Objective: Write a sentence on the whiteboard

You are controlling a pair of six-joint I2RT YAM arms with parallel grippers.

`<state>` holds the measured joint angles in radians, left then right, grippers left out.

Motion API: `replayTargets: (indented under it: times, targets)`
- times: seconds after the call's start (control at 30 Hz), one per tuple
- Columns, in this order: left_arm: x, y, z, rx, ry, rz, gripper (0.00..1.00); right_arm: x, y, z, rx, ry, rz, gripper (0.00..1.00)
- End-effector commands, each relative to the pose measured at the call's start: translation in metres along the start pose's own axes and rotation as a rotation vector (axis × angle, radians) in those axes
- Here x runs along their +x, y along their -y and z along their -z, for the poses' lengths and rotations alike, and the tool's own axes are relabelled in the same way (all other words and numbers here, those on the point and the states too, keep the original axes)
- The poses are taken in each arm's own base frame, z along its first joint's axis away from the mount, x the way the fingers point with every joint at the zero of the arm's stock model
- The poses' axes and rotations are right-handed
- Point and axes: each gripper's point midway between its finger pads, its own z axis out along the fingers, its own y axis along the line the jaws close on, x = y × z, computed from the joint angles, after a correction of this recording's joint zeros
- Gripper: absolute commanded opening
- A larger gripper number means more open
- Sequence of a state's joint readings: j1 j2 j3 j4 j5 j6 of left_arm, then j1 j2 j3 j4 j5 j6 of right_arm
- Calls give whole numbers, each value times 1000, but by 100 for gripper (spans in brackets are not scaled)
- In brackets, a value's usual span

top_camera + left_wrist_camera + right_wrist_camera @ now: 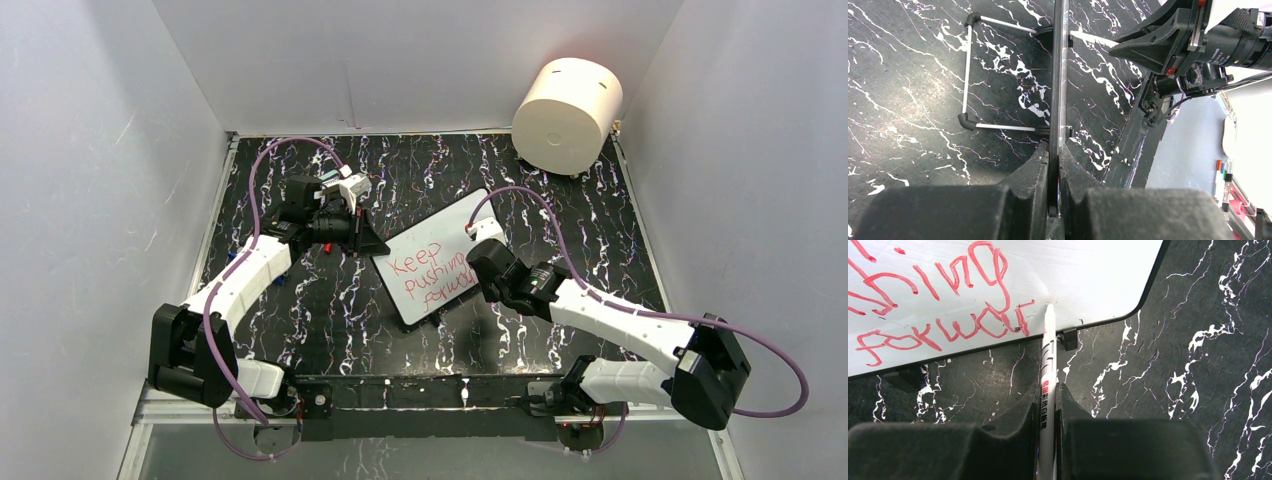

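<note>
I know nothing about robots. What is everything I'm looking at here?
whiteboard: one, white with black rim, middle of the table, slanted
sentence: one, red, three lines on the whiteboard
marker: one, white, tip on the whiteboard beside the last word
cylinder: one, cream, far right corner
table: one, black with white veins, under everything
walls: three, pale grey, around the table
arms: two, white and black, bolted at the near edge
left gripper: one, black, shut on the whiteboard's edge
right gripper: one, black, shut on the marker
</note>
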<state>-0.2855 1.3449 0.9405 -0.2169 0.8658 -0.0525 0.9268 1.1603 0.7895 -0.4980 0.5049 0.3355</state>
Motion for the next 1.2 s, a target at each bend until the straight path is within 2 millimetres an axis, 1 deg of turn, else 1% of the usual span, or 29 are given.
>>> replayTargets:
  times: [0.0, 0.37, 0.57, 0.77, 1.17]
  targets:
    - [31, -37, -3, -169, -100, 51, 0, -6, -1, -2, -12, 15, -5, 0]
    - [31, -38, -4, -168, -104, 56, 0, -7, 2, -7, -7, 11, -15, 0]
    - [31, -38, -4, -169, -106, 57, 0, -16, -3, -6, -37, 37, -13, 0]
    - [32, -38, -4, -168, -106, 57, 0, -21, -8, -3, -70, 50, -12, 0]
    - [32, -38, -4, -167, -107, 59, 0, -16, -13, 0, -111, 45, -20, 0]
